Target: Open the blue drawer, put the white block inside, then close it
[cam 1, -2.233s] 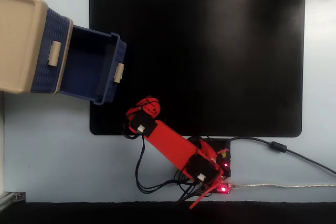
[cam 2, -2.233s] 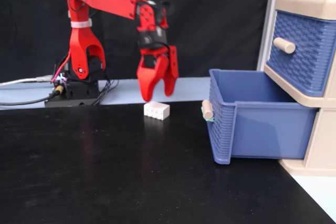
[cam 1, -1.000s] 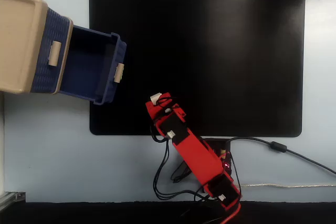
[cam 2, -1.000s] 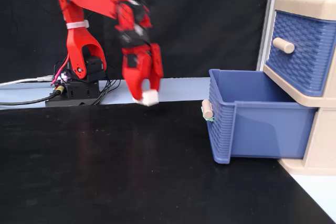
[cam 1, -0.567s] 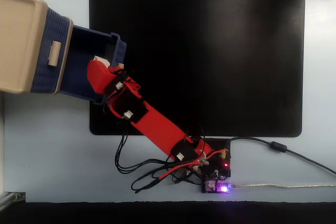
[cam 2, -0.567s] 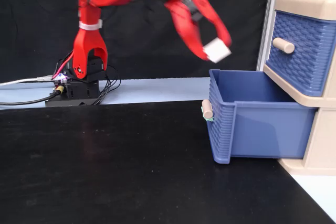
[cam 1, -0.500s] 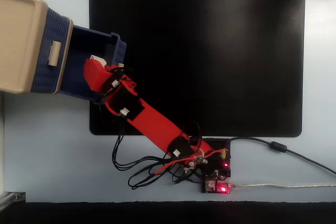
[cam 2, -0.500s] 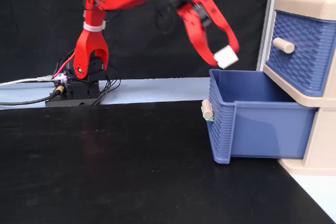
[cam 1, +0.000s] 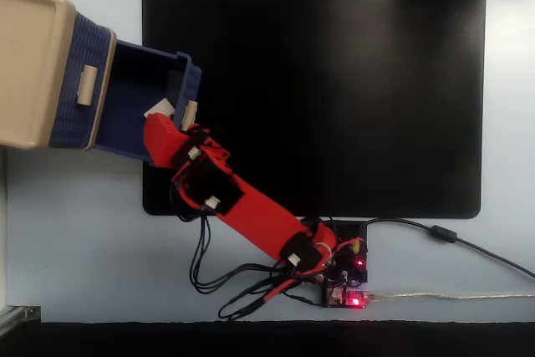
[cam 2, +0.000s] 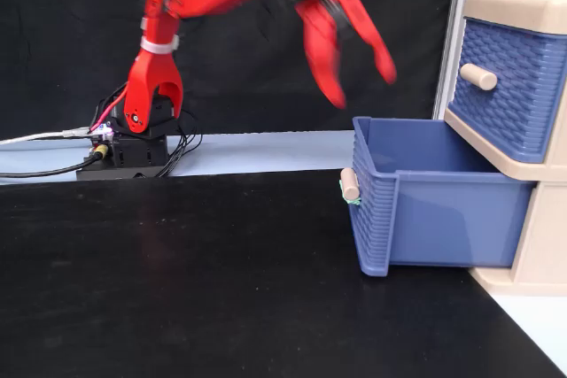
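Listing first the beige cabinet (cam 1: 33, 64), we find it at the left edge of the desk (cam 1: 84, 232) in a fixed view seen from above, standing left of the black mat (cam 1: 334, 89). Its upper blue drawer (cam 2: 509, 86) sits closed, beige knob facing out. We record the blue drawer (cam 2: 443, 214), the lower one, pulled well out over the mat, its small beige handle (cam 2: 350, 185) at the front wall. We note the white block (cam 1: 160, 109) lying inside that drawer, near the front wall and partly hidden by the arm in the view from above; the side view does not show it. We enter the red arm (cam 1: 259, 215) reaching from its base (cam 2: 133, 143) at the desk's near edge toward the drawer. We log the gripper (cam 2: 359, 77) above the drawer's open top, raised clear of the rim, its two red fingers (cam 2: 321, 50) spread apart and holding nothing. We add black cables (cam 1: 209, 277) trailing beside the base.
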You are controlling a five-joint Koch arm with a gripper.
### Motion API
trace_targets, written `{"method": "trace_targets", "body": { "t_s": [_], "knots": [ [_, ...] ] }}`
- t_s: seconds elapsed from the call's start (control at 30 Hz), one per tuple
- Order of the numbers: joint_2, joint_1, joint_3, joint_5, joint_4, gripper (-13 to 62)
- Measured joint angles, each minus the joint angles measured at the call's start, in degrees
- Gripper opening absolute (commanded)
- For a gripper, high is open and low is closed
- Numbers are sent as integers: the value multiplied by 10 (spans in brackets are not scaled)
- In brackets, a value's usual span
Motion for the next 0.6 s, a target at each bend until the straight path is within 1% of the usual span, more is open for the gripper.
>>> {"method": "trace_targets", "body": {
  "t_s": [0.07, 0.13, 0.2, 0.23, 0.27, 0.3, 0.4, 0.6],
  "knots": [
    [34, 38, 0, -68, 83, 339],
    [40, 69, 0, -159, 147, 339],
    [24, 92, 38, -252, 171, 339],
    [2, 93, 47, -274, 170, 339],
    [-31, 94, 48, -285, 164, 340],
    [-90, 93, 49, -285, 145, 340],
    [-191, 80, 47, -276, 80, 341],
    [-243, 26, -62, -224, -5, 344]
  ]
}}
